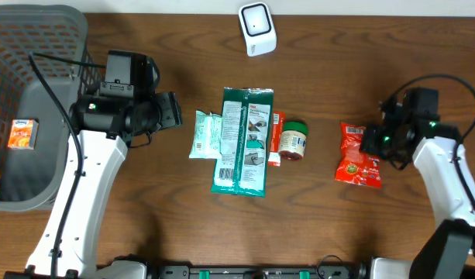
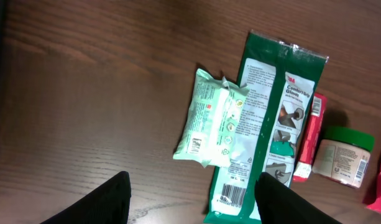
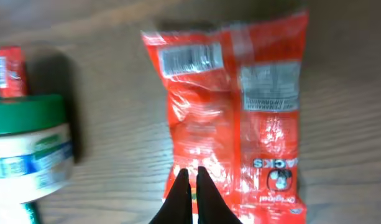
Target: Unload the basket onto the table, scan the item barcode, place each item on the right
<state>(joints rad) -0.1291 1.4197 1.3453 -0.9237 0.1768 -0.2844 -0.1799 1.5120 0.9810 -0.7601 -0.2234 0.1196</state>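
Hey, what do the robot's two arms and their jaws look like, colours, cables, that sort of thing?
The left arm and right arm have smooth white links joined by blocky black housings, with small green lights glowing on them. Thin black cables loop out from the housings. The jaws are plain black and taper toward their tips. No lettering is readable on either arm.

Table, contents by position.
- Far left corner: basket, with a small box inside, by its left wall.
- Far edge, middle: scanner.
- Centre, one row from left to right: wipes pack, overlapping the left edge of the glove packet; slim carton, touching the packet's right edge; jar, just beside the carton.
- Toward the right edge: snack bag, apart from the jar.
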